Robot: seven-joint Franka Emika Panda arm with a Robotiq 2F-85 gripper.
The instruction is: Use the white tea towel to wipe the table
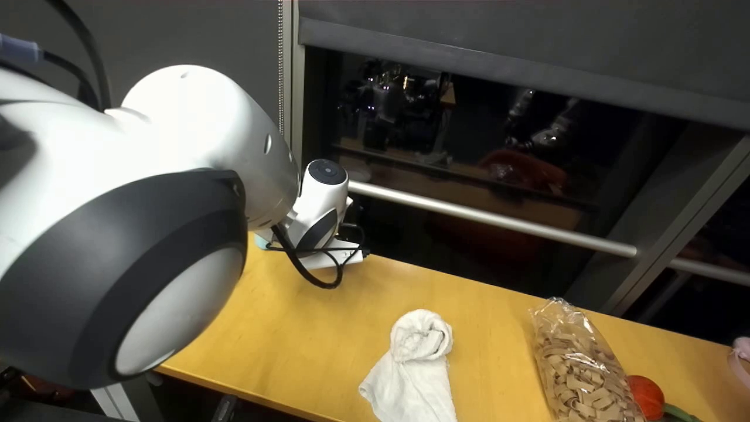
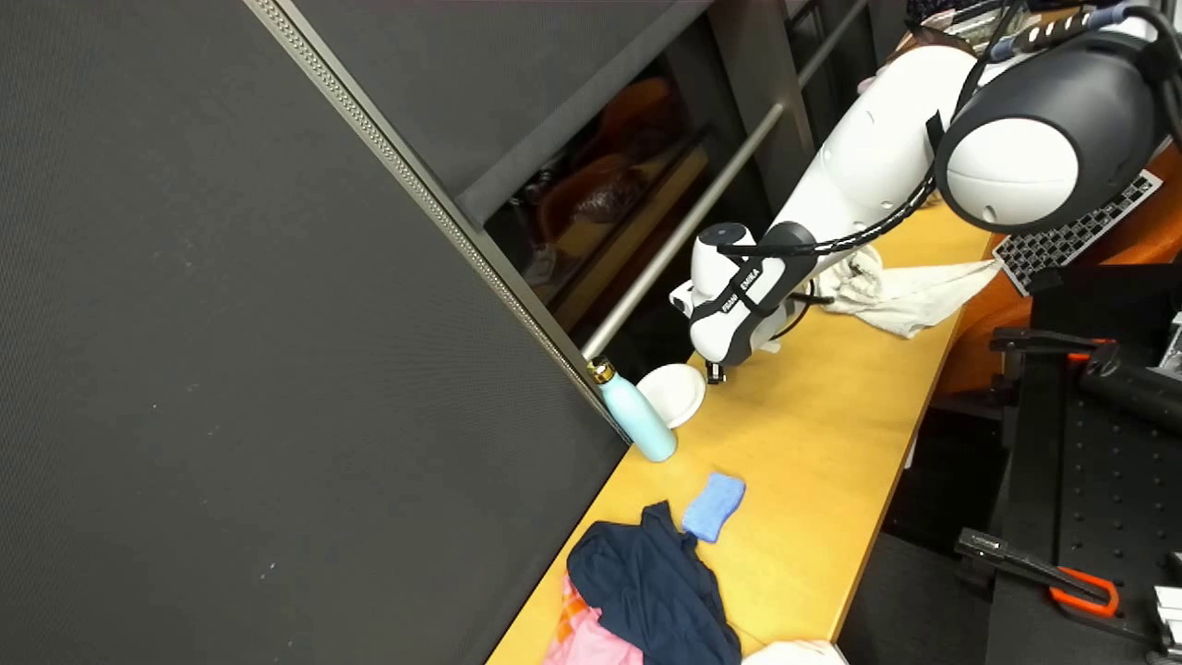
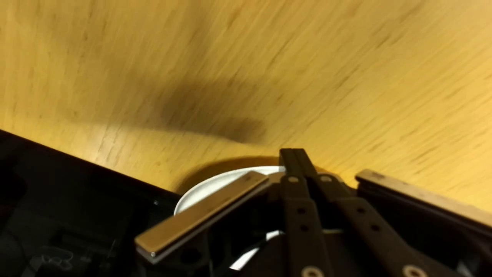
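Okay, I've got the long table (image 2: 813,434) in sight, and on it lies what I take for the white tea towel (image 1: 413,381), bunched, one end coiled. Near the white dish (image 2: 674,392), my gripper (image 3: 293,152) has its jaws pressed together on nothing. No wiping now; whether any's done, I can't tell. If none, grasping and wiping both remain.

Dark window glass (image 1: 469,152) before me catching small bright reflections (image 1: 407,83), grey roller blind (image 1: 515,35) partway down over it, silvery rail (image 1: 492,218) crossing it too, bead chain (image 1: 280,70) beside the pale window frame (image 1: 296,94), broad charcoal panel (image 2: 277,369) next to that, dark floor (image 2: 937,591) low down
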